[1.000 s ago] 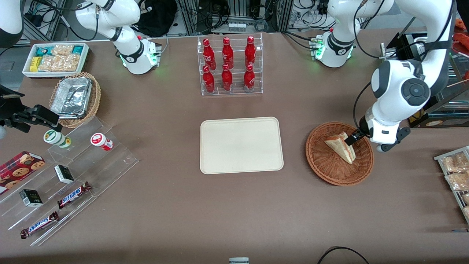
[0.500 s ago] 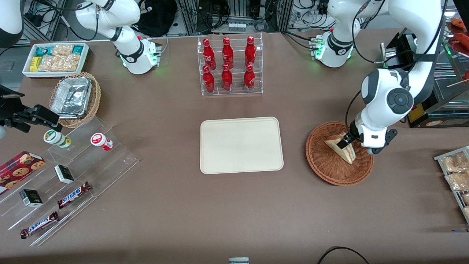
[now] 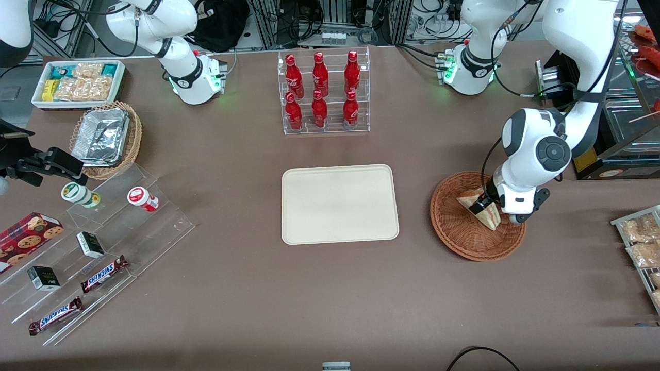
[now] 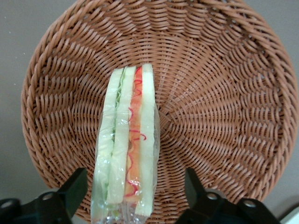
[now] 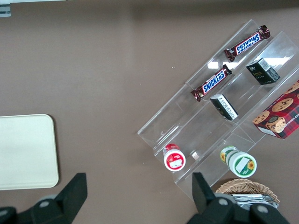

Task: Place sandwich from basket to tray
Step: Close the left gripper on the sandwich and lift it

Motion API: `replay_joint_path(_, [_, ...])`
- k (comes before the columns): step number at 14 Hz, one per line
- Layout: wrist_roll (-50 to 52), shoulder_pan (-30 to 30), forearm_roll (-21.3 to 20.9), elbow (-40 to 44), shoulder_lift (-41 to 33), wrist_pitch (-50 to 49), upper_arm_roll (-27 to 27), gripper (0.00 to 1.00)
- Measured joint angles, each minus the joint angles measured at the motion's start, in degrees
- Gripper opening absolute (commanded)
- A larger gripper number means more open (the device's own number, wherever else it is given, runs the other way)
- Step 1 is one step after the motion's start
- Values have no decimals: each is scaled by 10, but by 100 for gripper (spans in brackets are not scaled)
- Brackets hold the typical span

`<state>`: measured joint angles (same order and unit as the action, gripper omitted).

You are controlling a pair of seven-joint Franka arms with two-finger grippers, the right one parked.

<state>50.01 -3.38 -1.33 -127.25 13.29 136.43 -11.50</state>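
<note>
Over the basket (image 3: 477, 216), toward the working arm's end of the worktop (image 3: 330, 288), the claw (image 3: 483, 204) is hanging low with its fingers (image 4: 74, 189) spread apart, one on each side of the sandwich (image 4: 128, 144). Nothing is being gripped yet; gaps are showing between each finger and the wrapped bread faces in the wrist view. Sandwich is standing on edge inside the basket, filling layers of red, orange and green facing up at the wrist camera. Its long axis is running straight between the two fingers, so the closing direction is crossing the wedge's thin dimension. In the front view the wedge (image 3: 480, 207) is lying slantwise, one end pointing toward the tray (image 3: 339, 203), the other nearer the front camera. Judgement: claw is sitting toward one end of the wedge rather than mid-length, so the free end may droop on lifting. Tray is lying well apart from the basket, toward the worktop's middle, bare.
</note>
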Motion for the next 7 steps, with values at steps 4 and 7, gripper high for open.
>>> replay_joint_path(4, [0, 0, 0, 0, 6, 1, 0, 11])
replay_joint_path(7, [0, -1, 0, 6, 1, -3, 0, 11])
